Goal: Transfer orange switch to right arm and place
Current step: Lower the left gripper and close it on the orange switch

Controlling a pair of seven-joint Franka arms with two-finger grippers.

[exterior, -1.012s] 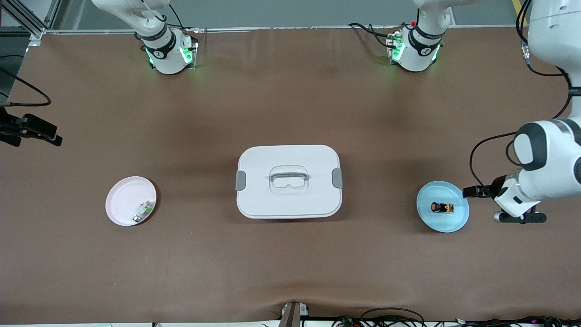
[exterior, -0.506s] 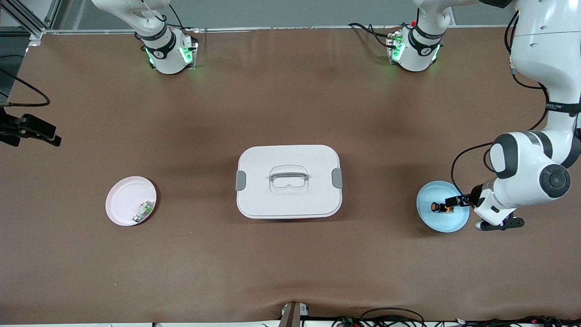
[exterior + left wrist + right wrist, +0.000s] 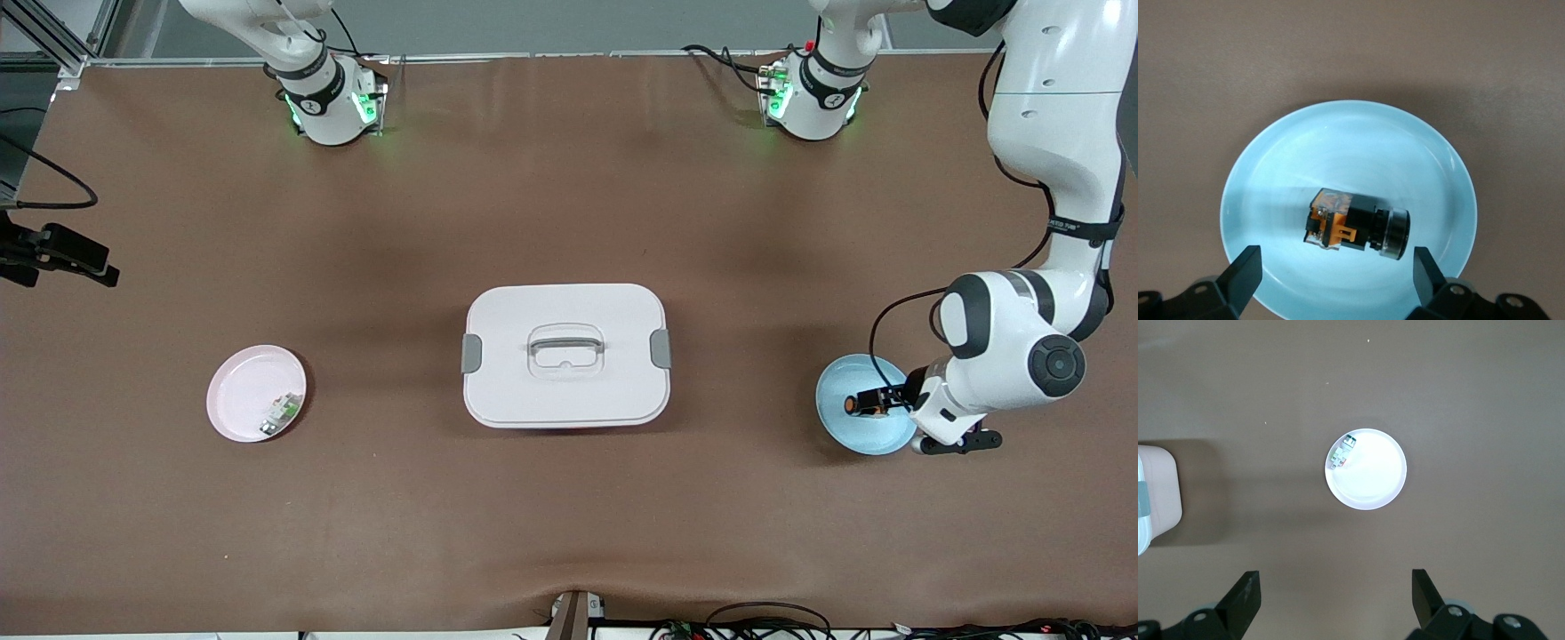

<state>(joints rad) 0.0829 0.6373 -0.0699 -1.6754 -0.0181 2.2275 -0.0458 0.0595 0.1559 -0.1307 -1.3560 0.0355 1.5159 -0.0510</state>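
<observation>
The job has barely begun: the orange switch (image 3: pixel 1358 226) lies on the blue plate (image 3: pixel 1271 173) near the desk's left-arm end, under the open, empty left tool (image 3: pixel 1337 270), while the open right tool (image 3: pixel 1335 595) waits.

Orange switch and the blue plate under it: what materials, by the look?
Orange switch: looks like moulded plastic, matte black body with an orange rear block; the ring at the button end shines grey, possibly metal or plated plastic. Blue plate: smooth and glossy, with soft highlights across the well; glazed ceramic or hard plastic, the look leaves it open.
</observation>
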